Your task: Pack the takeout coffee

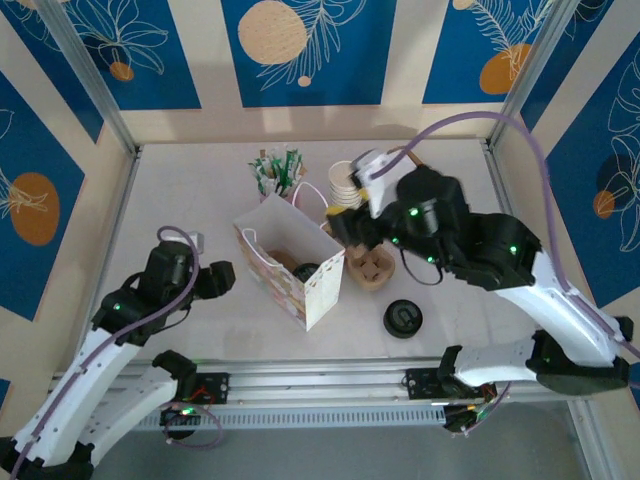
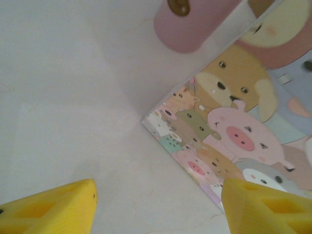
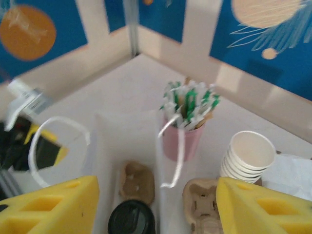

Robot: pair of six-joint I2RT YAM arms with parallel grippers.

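The takeout coffee [image 3: 131, 219] stands inside the white paper bag [image 3: 122, 141]; its black lid [image 1: 305, 272] shows beside a brown cardboard carrier [image 3: 138, 181] on the bag's floor. My right gripper [image 3: 156, 209] hovers over the bag's open top, jaws wide apart with nothing between them. In the top view it [image 1: 345, 235] sits at the bag's [image 1: 290, 262] right rim. My left gripper [image 1: 215, 278] waits open well above the tabletop just left of the bag. In the left wrist view, the left gripper [image 2: 158, 209] faces the cartoon-animal side of the bag [image 2: 234, 131].
A pink cup of stir sticks and packets [image 1: 275, 175] stands behind the bag. A stack of lidless cream cups [image 1: 345, 190] and a second cardboard carrier [image 1: 372, 268] are to its right. A loose black lid [image 1: 403, 318] lies front right.
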